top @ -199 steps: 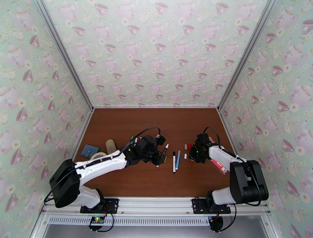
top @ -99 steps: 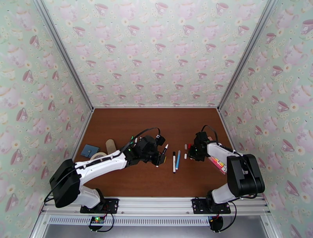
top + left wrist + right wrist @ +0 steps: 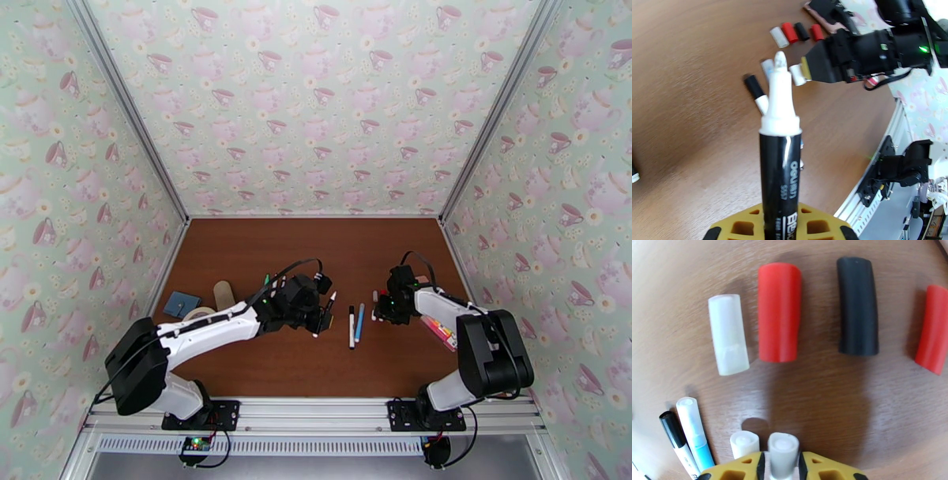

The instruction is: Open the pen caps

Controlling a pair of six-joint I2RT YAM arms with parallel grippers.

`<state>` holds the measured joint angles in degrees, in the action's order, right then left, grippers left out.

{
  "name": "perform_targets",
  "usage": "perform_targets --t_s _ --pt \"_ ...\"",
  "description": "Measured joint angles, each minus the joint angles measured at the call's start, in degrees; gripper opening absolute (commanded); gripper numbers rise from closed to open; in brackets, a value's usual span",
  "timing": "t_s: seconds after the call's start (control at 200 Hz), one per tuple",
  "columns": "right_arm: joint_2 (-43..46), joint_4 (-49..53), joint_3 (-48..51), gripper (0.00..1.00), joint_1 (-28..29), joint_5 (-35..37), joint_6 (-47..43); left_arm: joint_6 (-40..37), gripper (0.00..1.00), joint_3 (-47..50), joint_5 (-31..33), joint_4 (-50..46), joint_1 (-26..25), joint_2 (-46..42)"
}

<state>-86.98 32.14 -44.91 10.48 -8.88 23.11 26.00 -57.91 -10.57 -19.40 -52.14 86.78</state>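
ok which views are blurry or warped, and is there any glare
Left wrist: the held pen is sharp with a glare streak on its black barrel, the table and caps behind are soft. Right wrist: sharp but warped, the black cap looks bowed, the held white cap slightly soft. Top external: evenly lit, sharp.

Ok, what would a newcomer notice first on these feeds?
The uncapped black pen standing straight up in the left gripper, white tip bare. Then the row of loose caps on the table, white, red, black and red, with the right gripper just short of them, clamped on a pale cap.
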Motion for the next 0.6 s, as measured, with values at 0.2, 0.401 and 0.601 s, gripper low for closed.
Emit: perform_targets --t_s 0.2,0.401,0.601 --pt "5.27 0.74 0.0 0.33 0.79 1.73 0.24 1.53 0.02 -2.69 6.25 -3.67 0.0 1.75" --pt "13.25 -1.05 1.33 0.42 1.49 -1.11 1.25 2.78 0.02 -7.63 13.6 -7.78 0.07 6.05" --pt "19.87 -6.84 5.33 0.54 1.97 -10.01 3.19 4.07 0.03 -12.55 19.04 -12.02 0.83 12.44"
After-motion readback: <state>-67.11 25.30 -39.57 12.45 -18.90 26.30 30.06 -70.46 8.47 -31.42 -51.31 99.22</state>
